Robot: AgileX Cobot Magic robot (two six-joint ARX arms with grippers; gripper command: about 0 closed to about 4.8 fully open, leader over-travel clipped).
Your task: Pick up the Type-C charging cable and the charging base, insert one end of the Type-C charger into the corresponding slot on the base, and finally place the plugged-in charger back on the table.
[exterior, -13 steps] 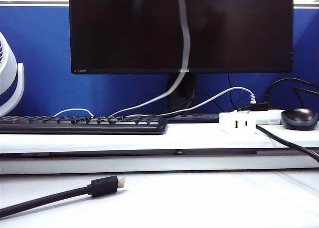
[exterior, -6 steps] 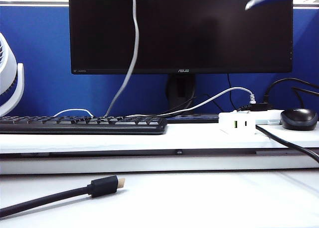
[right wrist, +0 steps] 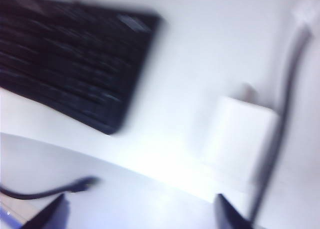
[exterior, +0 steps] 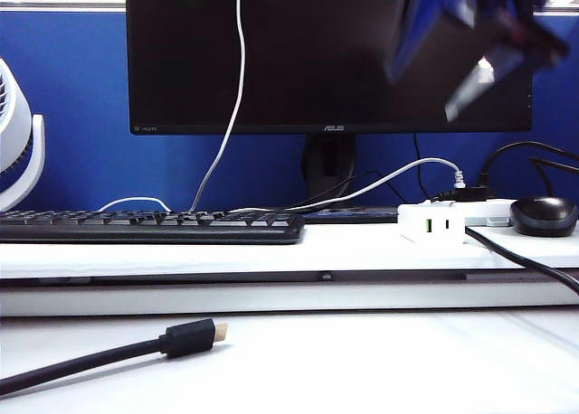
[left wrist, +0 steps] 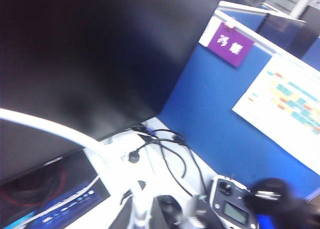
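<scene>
The thin white Type-C charging cable [exterior: 237,89] hangs from above the exterior view down to the shelf behind the keyboard. In the left wrist view this cable [left wrist: 75,136] runs into my left gripper [left wrist: 142,214], which is shut on it and is blurred. The white charging base [exterior: 432,222] rests on the table's raised shelf [exterior: 344,247], its ports facing the camera. My right gripper [exterior: 470,61] hovers blurred in front of the monitor, above the base. In the right wrist view it [right wrist: 140,216] is open and empty, and the base [right wrist: 240,134] lies beyond its fingertips [right wrist: 50,214].
A black keyboard [exterior: 149,224] lies on the shelf at the left, with a monitor [exterior: 326,52] behind it. A mouse [exterior: 543,215] and a power strip [exterior: 488,217] sit right of the base. A thick black cable with a gold-tipped plug [exterior: 190,337] lies on the lower table.
The hanging white cable swung left, from mid-monitor to left of centre. My right arm came into the exterior view at the top right and dropped lower.
</scene>
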